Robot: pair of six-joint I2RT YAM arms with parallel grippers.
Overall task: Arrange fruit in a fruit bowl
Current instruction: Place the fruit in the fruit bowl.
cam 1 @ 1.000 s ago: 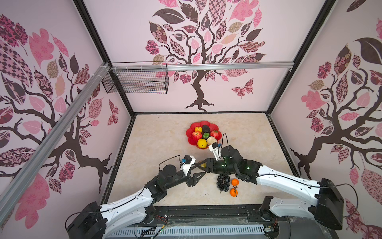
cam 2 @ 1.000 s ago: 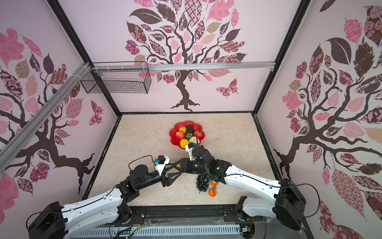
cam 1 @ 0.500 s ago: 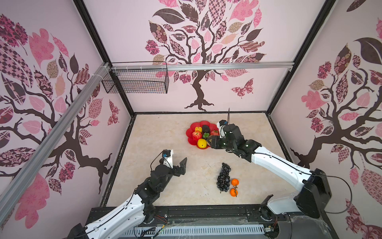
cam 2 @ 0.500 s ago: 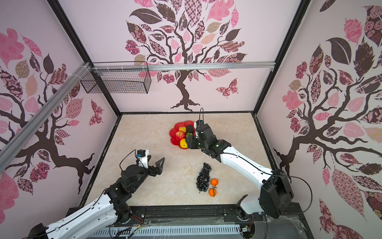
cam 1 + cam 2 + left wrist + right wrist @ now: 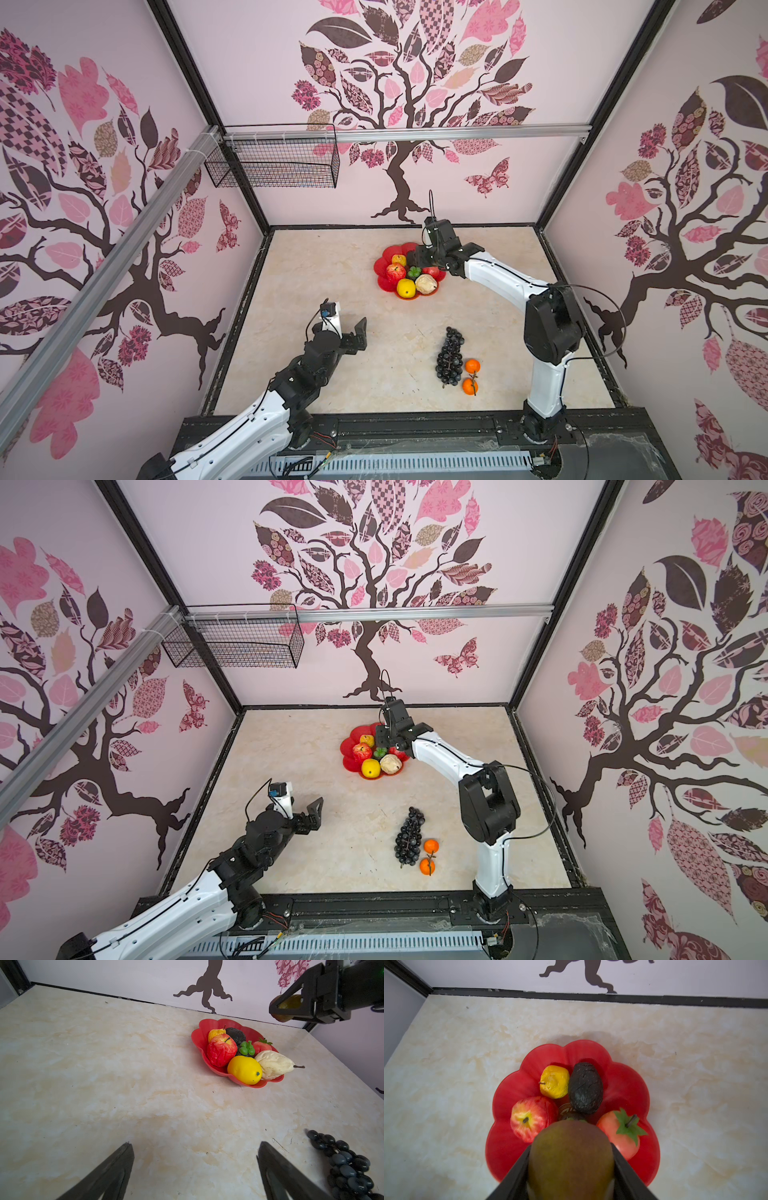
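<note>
Right wrist view is showing the right tool (image 5: 571, 1146) clamping a green-brown fruit (image 5: 571, 1163) over the part-filled fruit bowl (image 5: 508, 1093); grape bunch (image 5: 449, 361) and oranges (image 5: 472, 366) are lying on the worktop (image 5: 332, 270), left tool (image 5: 347, 323) gaping empty.

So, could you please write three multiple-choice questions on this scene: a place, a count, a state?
1. Where is the grape bunch? A in the wire basket; B on the table beside the oranges; C on the lemon.
2. How many oranges are there? A two; B one; C four.
3. The right jaws are: A open, empty; B pressing the table; C gripping a brownish-green fruit above the red dish.
Answers: B, both top views show it there; A, two sit by the grapes; C, the right wrist view shows it clamped.
</note>
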